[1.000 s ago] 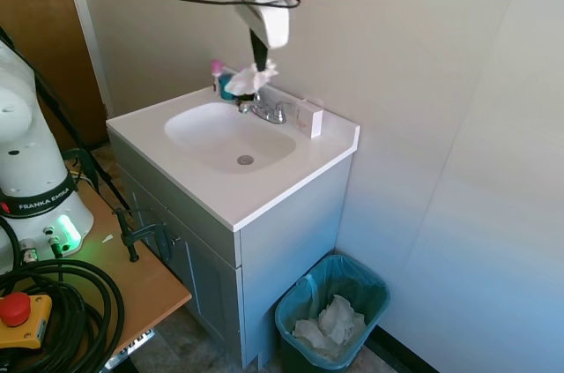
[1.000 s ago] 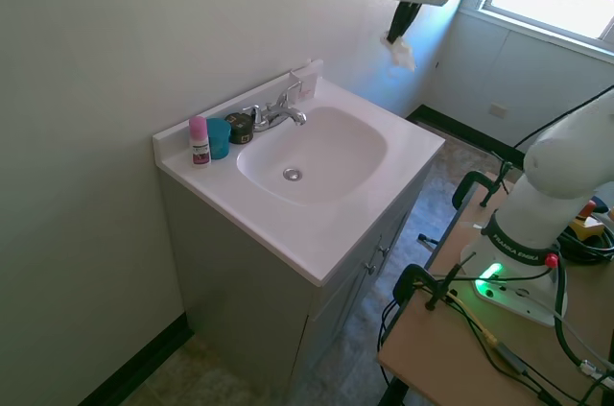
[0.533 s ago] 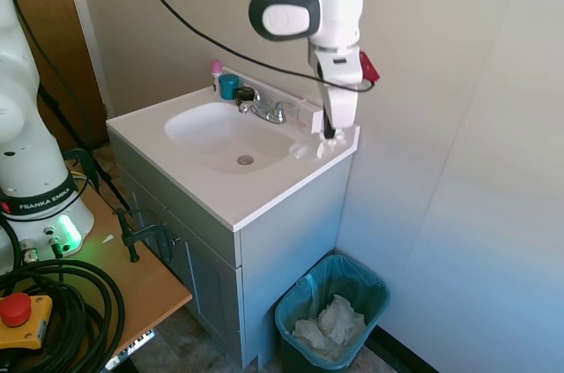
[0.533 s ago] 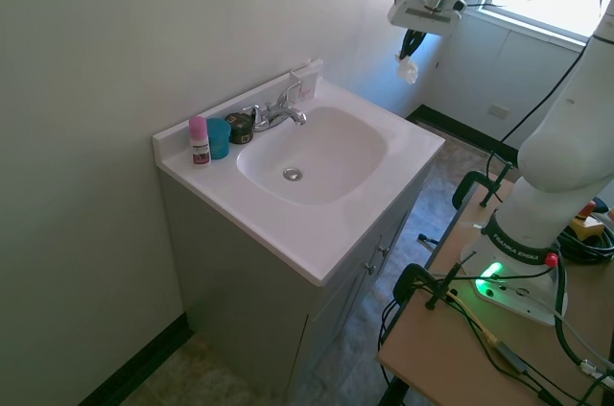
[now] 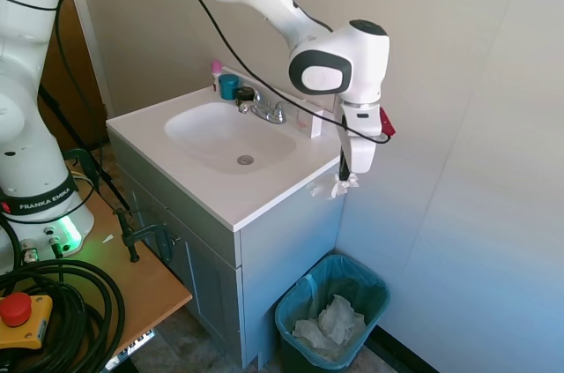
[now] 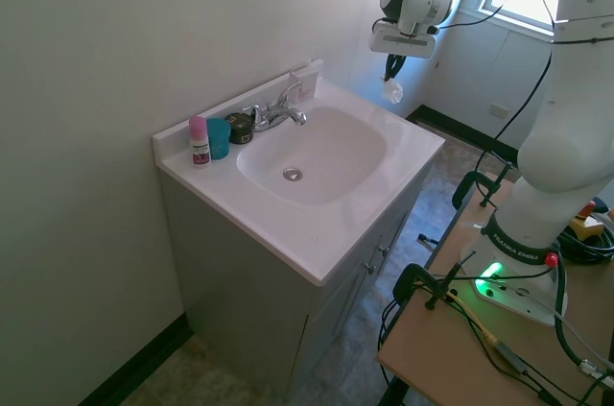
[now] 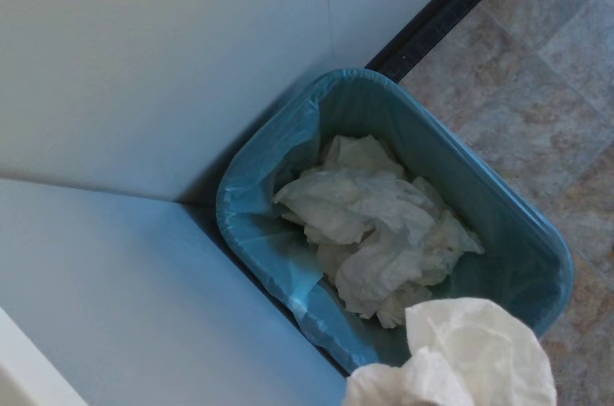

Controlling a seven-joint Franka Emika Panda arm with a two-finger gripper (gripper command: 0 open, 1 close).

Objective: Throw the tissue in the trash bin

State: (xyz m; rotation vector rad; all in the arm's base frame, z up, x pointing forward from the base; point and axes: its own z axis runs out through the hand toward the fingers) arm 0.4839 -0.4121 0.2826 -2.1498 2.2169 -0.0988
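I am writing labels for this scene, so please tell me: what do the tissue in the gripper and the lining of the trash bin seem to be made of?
The tissue, held by the gripper, looks like thin matte white paper: it is crumpled, with soft ragged edges. The lining of the trash bin looks like thin teal plastic film: it is slightly glossy and wrinkles over the rim. The bin beneath is hidden.

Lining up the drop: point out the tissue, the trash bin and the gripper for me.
tissue (image 5: 339, 186), first exterior view, on the wad's middle.
trash bin (image 5: 372, 285), first exterior view, on its teal-lined rim.
gripper (image 5: 345, 175), first exterior view, between the fingertips above the wad.
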